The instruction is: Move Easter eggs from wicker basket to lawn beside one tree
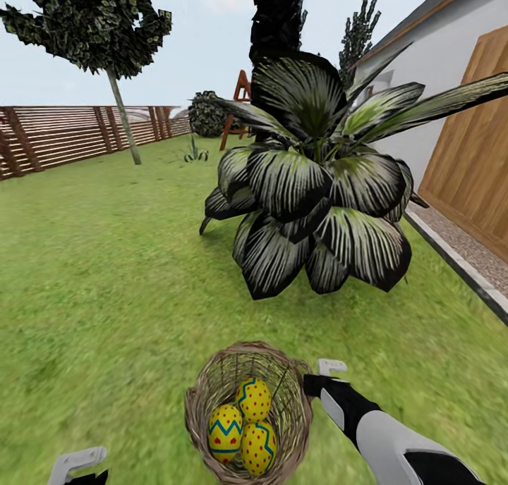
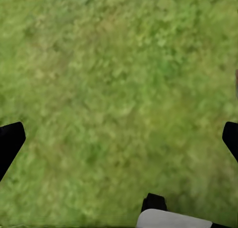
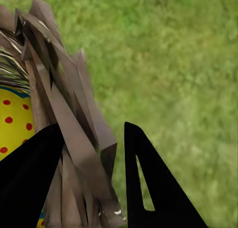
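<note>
Inspector: Fingers of the right gripper [image 3: 89, 173] straddle the wicker basket [image 1: 282, 400] rim, one inside, closed on it, holding the basket; left gripper [image 2: 119, 138] gapes over the lawn [image 1: 106, 273].

Clerk: Progress?

Inspector: None evident. Three Easter eggs [image 1: 243, 428] remain in the basket; all placement outstanding.

1. Right arm [image 1: 395, 439]: glossy white shell with black sections, ending in a black right hand [image 1: 321, 379] with a pale grey tip.
2. Left hand [image 1: 77, 464]: pale grey bracket over black.
3. Fingers [image 3: 148, 188]: flat black wedges.
</note>
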Controlling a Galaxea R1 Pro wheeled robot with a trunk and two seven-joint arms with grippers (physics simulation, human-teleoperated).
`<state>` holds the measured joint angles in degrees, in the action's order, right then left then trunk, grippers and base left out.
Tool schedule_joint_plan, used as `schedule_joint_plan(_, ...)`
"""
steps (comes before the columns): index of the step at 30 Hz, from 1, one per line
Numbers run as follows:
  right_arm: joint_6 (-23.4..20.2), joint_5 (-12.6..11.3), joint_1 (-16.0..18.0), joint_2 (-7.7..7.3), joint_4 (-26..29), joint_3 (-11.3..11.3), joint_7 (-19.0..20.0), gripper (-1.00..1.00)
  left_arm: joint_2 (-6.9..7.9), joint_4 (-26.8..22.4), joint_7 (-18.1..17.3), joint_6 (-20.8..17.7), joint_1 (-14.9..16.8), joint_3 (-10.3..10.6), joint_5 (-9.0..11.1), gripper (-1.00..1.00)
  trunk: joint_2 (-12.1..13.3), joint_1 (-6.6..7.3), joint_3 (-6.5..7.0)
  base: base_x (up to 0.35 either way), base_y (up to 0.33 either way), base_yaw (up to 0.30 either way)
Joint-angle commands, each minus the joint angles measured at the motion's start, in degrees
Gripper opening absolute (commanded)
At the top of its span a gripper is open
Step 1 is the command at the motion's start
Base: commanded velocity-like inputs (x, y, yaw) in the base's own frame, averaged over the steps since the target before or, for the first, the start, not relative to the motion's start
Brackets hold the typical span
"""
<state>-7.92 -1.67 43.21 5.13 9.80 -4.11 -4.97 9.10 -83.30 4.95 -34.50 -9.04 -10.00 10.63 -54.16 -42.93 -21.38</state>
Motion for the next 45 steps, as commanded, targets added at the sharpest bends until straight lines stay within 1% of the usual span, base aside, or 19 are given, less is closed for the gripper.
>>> schedule_joint_plan(1,-0.3,-0.4,0.0,0.10,0.1,-0.7,0.0,-1.00,0.04,0.1,0.5,-0.2,0.0,0.1,0.6,1.00,-0.1,0.00,-0.01,-0.064,0.167,0.267)
schedule_joint_plan(15,-0.3,-0.3,0.0,0.24,0.1,-0.7,0.0,-1.00,0.04,0.5,0.5,-0.2,0.0,0.1,0.6,1.00,-0.1,0.00,0.70,-0.005,0.013,0.259)
schedule_joint_plan(36,-0.3,-0.3,0.0,0.24,0.1,-0.7,0.0,-1.00,0.04,0.6,0.5,-0.1,0.0,0.1,0.7,1.00,-0.1,0.00,2.05,0.000,0.000,0.223)
schedule_joint_plan(45,-0.3,-0.3,0.0,0.24,0.1,-0.7,0.0,-1.00,0.04,0.7,0.5,0.7,0.0,0.2,0.6,1.00,-0.1,0.00,2.63,0.000,0.000,0.221)
